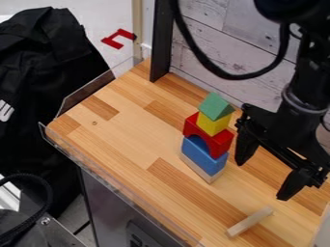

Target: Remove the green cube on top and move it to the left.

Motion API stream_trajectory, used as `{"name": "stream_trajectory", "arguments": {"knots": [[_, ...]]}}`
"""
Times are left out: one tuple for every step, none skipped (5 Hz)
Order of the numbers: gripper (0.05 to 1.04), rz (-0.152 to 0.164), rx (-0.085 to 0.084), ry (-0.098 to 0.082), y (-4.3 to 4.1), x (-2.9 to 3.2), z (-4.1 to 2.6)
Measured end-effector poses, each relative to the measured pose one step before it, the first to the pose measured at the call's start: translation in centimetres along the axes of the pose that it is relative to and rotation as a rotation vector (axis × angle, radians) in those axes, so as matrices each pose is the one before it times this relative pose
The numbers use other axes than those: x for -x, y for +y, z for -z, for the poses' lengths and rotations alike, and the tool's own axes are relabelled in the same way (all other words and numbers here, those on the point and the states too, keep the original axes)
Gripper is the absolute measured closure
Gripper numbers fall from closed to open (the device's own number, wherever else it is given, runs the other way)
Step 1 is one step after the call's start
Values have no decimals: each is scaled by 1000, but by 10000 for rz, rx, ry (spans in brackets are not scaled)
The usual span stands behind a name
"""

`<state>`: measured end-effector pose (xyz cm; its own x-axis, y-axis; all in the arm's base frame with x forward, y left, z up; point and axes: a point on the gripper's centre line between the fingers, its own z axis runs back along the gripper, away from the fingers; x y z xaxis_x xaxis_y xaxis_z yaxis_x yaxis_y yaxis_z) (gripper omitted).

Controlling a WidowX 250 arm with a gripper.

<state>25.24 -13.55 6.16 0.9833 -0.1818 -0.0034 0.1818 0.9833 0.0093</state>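
Green roof-shaped block (216, 105) topped yellow block (213, 124), right of centre | red (221, 143), blue (203, 155) blocks sat beneath | pincer (261, 181), lower right, hung wide open, holding nothing

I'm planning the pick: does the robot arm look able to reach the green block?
Probably yes: the green block tops the stack uncovered, and the jaws hang open alongside, though they likely must rise first.

Left of gripper (261, 181), near it: base block (197, 168) on tabletop (116, 130), lower arch (213, 162) on base block, upper arch (222, 143) on that, cube (211, 126) on upper arch, roof block (214, 107) on cube. Stick (250, 222) on tabletop before gripper, camera side. Wall (199, 14) behind gripper.
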Motion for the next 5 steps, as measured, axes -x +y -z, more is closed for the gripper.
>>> {"name": "stream_trajectory", "arguments": {"knots": [[85,18,-90,277,80,405,747],[85,-200,-54,34,952,-463,-461],[85,-148,-187,-37,1070,-288,-300],[85,29,-54,-620,628,-842,-2476],[85,-214,-5,-604,1654,-1011,-3455]]}}
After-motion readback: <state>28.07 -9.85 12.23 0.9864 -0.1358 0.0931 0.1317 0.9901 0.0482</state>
